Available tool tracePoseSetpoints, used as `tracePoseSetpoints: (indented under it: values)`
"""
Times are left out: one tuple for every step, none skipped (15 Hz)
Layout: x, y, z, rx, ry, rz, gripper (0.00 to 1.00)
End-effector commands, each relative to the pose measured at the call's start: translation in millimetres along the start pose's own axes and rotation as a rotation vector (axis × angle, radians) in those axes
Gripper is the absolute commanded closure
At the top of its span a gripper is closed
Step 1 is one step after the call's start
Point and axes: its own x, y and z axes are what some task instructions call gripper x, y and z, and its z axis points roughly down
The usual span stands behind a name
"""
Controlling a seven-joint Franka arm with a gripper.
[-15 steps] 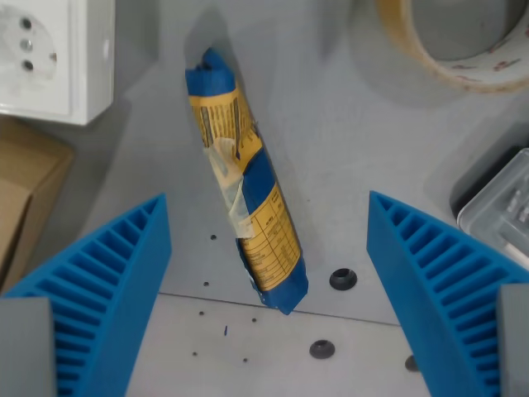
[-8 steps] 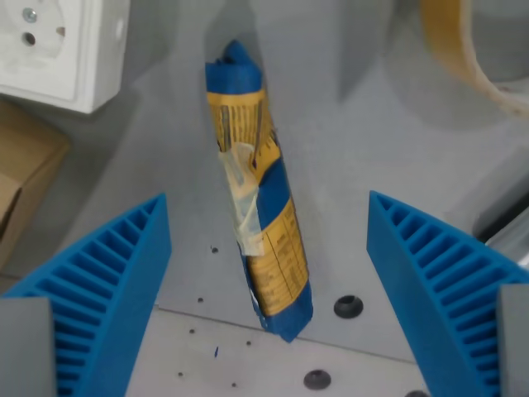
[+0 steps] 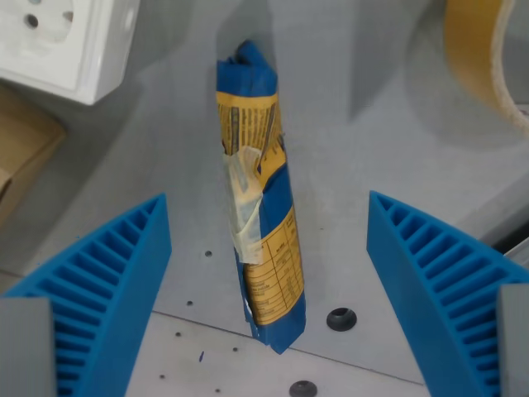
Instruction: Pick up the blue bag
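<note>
Wrist view, looking down along the gripper (image 3: pixel 269 289) onto a grey, matte surface (image 3: pixel 364 165). At the wrist view's left, a white plastic socket block (image 3: pixel 62 41) occupied the upper corner, with the edge of a brown cardboard box (image 3: pixel 21 153) just below it. The left ribbed blue finger (image 3: pixel 103 285) rose from the lower left edge, clear of every object. In the centre lay the blue bag with a yellow printed label (image 3: pixel 260 219), a long, narrow, rolled packet set nearly upright in the picture and slightly tilted, its crumpled blue end toward the top and its lower end near a seam in the surface. A strip of clear tape crossed its middle. The bag rested on the surface between the two fingers, touching neither. Two small dark holes (image 3: pixel 339 318) marked the surface beside its lower end. At the wrist view's right, the right ribbed blue finger (image 3: pixel 442 285) stood well apart from the left one, so the fingers were spread wide and held nothing. A roll of tan adhesive tape (image 3: pixel 483 54) filled the upper right corner.
</note>
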Motion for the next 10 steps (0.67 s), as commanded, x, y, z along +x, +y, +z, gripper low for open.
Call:
tracePoseSetpoints:
  values:
    - [-8.8, -1.9, 10.2, -0.076, 0.093, -0.098, 0.0]
    - [-9.3, -2.4, 11.6, -0.078, 0.095, -0.095, 0.0]
    - [-9.4, -2.9, 12.3, -0.078, 0.094, -0.093, 0.0]
    - [-9.2, -3.3, 12.5, -0.078, 0.09, -0.092, 0.0]
    - [-8.7, -3.6, 12.0, -0.077, 0.087, -0.089, 0.0]
    - [-8.1, -4.0, 11.3, -0.076, 0.083, -0.084, 0.0]
    - [-7.5, -4.3, 10.4, -0.075, 0.08, -0.079, 0.0]
    - [-7.1, -4.7, 9.5, -0.074, 0.077, -0.075, 0.0]
    - [-6.8, -5.1, 8.8, -0.073, 0.074, -0.072, 0.0]
    - [-6.5, -5.5, 8.1, -0.072, 0.072, -0.07, 0.0]
